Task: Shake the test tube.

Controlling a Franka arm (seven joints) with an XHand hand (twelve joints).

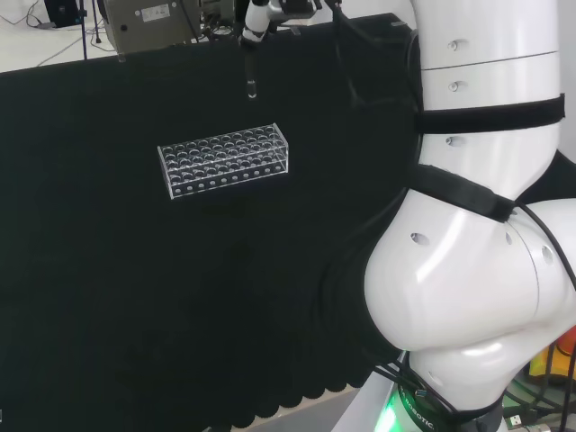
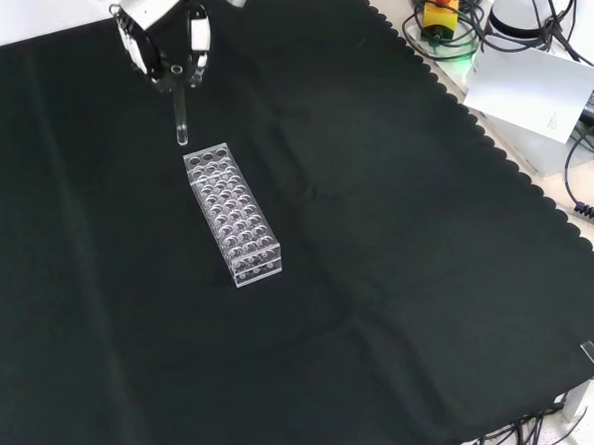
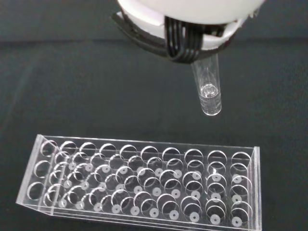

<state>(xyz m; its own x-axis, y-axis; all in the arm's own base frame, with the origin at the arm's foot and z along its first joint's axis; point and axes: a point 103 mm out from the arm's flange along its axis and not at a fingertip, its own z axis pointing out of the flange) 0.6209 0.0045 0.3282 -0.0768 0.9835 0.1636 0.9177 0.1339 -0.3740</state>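
The hand (image 2: 165, 38) hangs in the air over the far part of the black cloth (image 2: 395, 248), near its edge at the top of the front view; its fingers are curled in on the upper end of a clear test tube (image 2: 182, 119), which points straight down out of the grip. The tube's rounded bottom is off the cloth and just beyond the short end of the clear rack (image 2: 233, 214), apart from it; the rack's wells look bare in the wrist view. I cannot tell whether anything is inside the tube. My worry is the shaking itself; the glass is held by its top alone, so a sharp swing could work it out of the fingers, and it would land on the rack or the cloth; a wide stroke might also knock the tube's tip against the rack's end.
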